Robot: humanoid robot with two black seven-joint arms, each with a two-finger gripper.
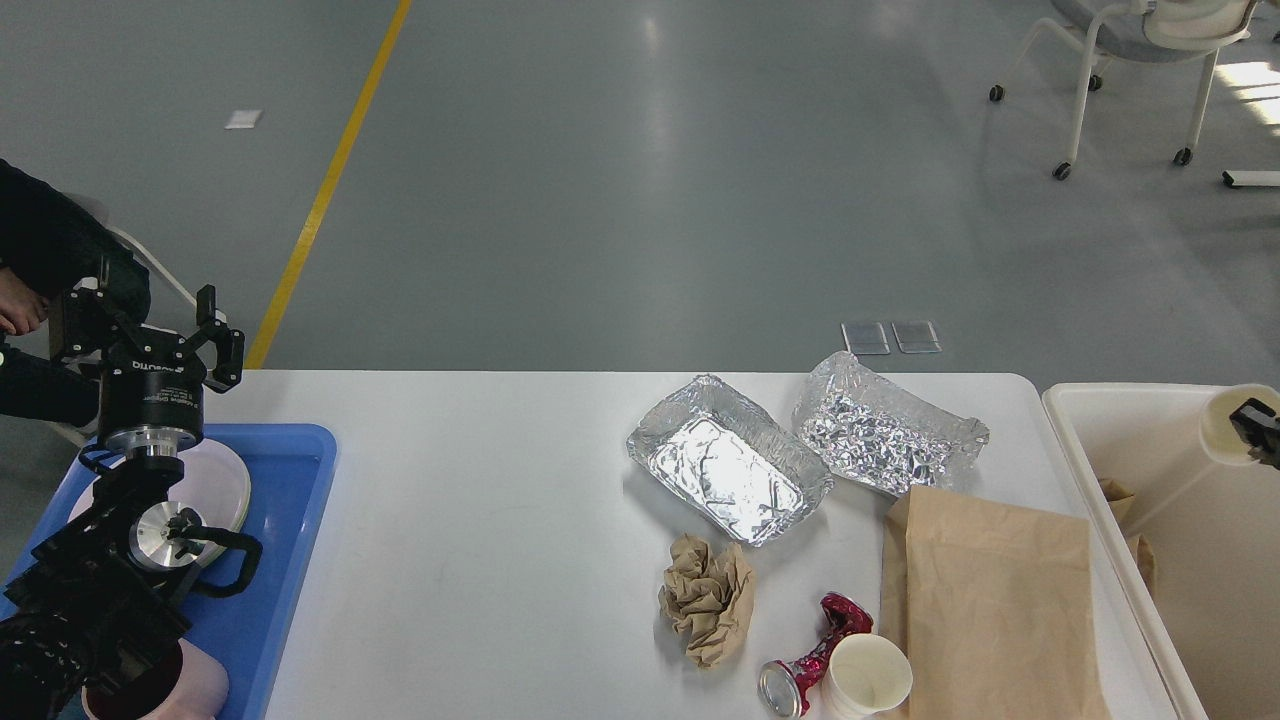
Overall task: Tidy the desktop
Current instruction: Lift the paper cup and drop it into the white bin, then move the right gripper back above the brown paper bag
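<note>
The white desktop [480,560] carries two foil trays [730,472] [885,432], a crumpled brown paper ball [708,597], a crushed red can [812,668], a white paper cup [868,678] and a flat brown paper bag [995,600]. My right gripper [1258,425] shows only as a black tip at the right edge. It holds a second paper cup [1222,425] by the rim over the cream-white bin [1130,393]. My left gripper [145,330] is open and empty above the blue tray [290,520].
The blue tray holds a white plate [225,480] and a pink cup [200,690] at the bottom left. Brown paper [1125,505] lies in the bin. A person's dark sleeve [40,250] is at the left edge. A wheeled chair [1130,60] stands far right.
</note>
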